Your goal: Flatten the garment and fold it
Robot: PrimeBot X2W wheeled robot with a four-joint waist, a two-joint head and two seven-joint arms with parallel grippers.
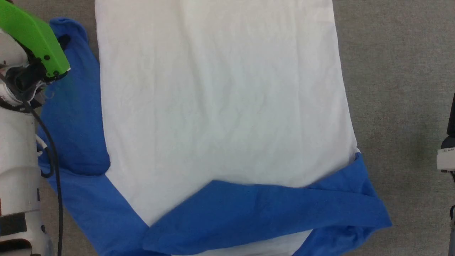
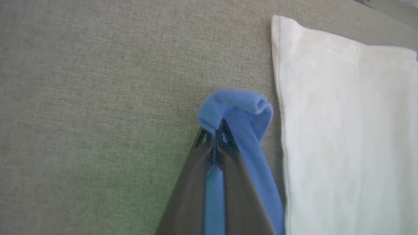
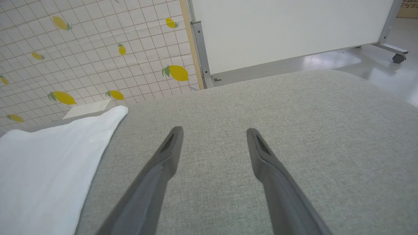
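Observation:
The garment (image 1: pixel 220 106) lies spread on the grey table, white body flat. One blue sleeve (image 1: pixel 270 209) is folded across the near end of the body. The other blue sleeve (image 1: pixel 76 117) runs along the body's left edge. My left gripper (image 2: pixel 214 133) is shut on the cuff end of that sleeve (image 2: pixel 238 104), which bunches over the fingertips just left of the white hem (image 2: pixel 343 130). In the head view the left arm with its green cover (image 1: pixel 35 39) hides all but the tips of the fingers. My right gripper (image 3: pixel 214 133) hovers open over bare table, right of the white body (image 3: pixel 49 169).
The grey fabric table (image 1: pixel 398 89) has free room to the garment's right. Beyond its far edge stand a lemon-print tiled wall (image 3: pixel 91 52) and a white wheeled partition (image 3: pixel 287 29). A black cable (image 1: pixel 53 160) hangs along my left forearm.

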